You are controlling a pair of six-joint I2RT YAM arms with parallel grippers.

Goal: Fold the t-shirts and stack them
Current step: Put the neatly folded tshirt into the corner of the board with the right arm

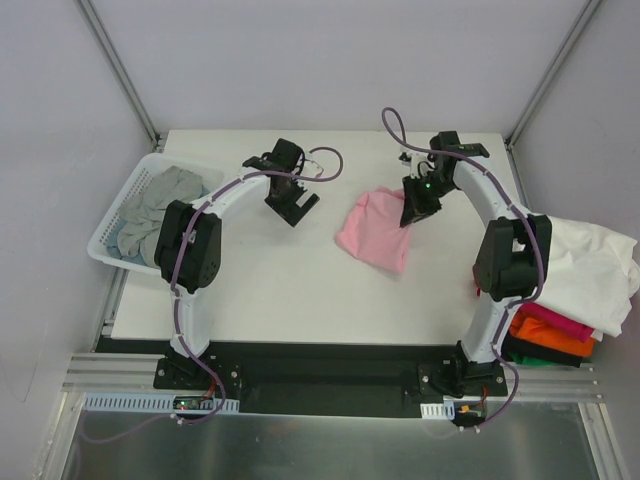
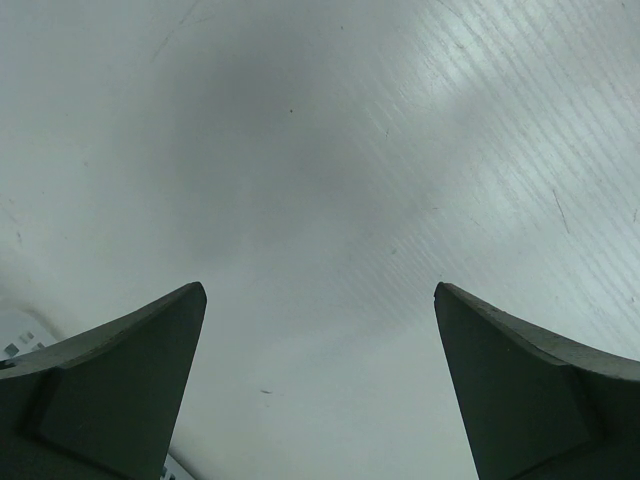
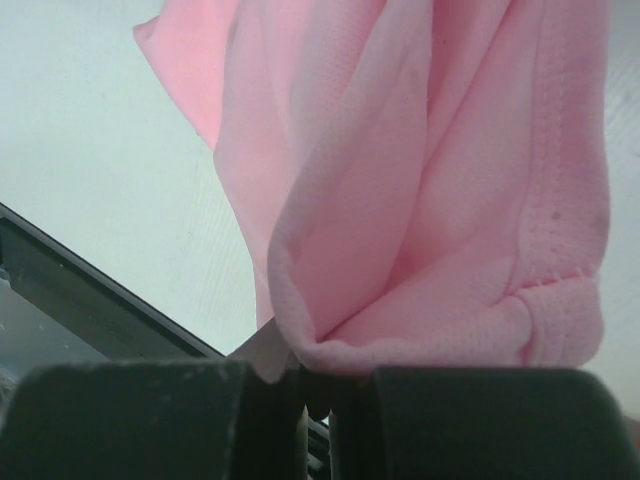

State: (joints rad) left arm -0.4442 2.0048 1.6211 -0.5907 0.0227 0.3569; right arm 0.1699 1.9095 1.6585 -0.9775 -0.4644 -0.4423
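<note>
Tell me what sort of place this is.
Probably a robotics lab test cell: a white table walled by plain panels on metal posts, left arm and right arm bolted to a rail, grey t-shirts staged in a basket.

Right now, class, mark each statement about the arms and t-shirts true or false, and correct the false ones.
1. The right gripper is shut on the pink t-shirt. True.
2. The grey t-shirt lies in the white basket. True.
3. The left gripper holds the grey t-shirt. False: it is open and empty over the table.
4. The pink t-shirt lies folded on the pile. False: it is crumpled mid-table, apart from the pile at the right.
</note>
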